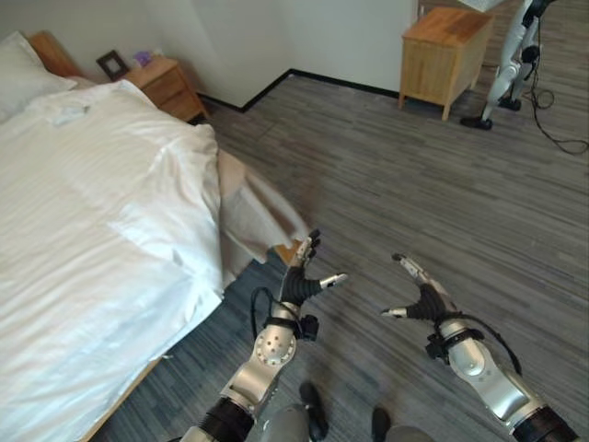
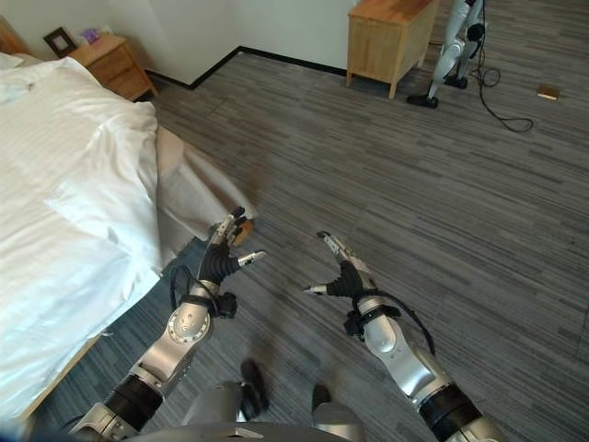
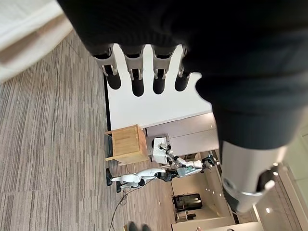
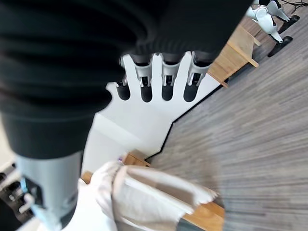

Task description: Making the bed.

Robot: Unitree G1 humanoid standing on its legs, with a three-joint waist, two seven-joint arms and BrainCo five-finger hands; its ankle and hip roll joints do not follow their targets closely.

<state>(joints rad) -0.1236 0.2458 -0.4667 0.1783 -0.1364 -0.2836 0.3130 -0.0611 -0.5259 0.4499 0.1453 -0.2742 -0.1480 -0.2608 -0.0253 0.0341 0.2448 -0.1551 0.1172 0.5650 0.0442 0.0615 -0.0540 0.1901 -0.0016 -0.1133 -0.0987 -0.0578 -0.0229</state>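
Bed: wooden-framed bed (image 1: 55, 55) under a rumpled white duvet (image 1: 92, 230), to the left of both robot hands; a white pillow (image 1: 23, 78) lies at its far end.
Duvet corner: beige underside of the duvet (image 1: 253, 216) hangs off the bed's edge towards the grey striped floor (image 1: 414, 184), just beyond the left robot hand.
Nightstand: small wooden nightstand (image 1: 166, 83) with a dark picture frame (image 1: 112, 63), far beyond the left robot hand.
Left robot hand (image 1: 302, 276): fingers straight and spread, thumb out, held over the floor, touching nothing.
Right robot hand (image 1: 419, 293): fingers spread, empty, beside the left one.
Cabinet: light wooden cabinet (image 1: 444, 51) against the far wall, well beyond the right robot hand.
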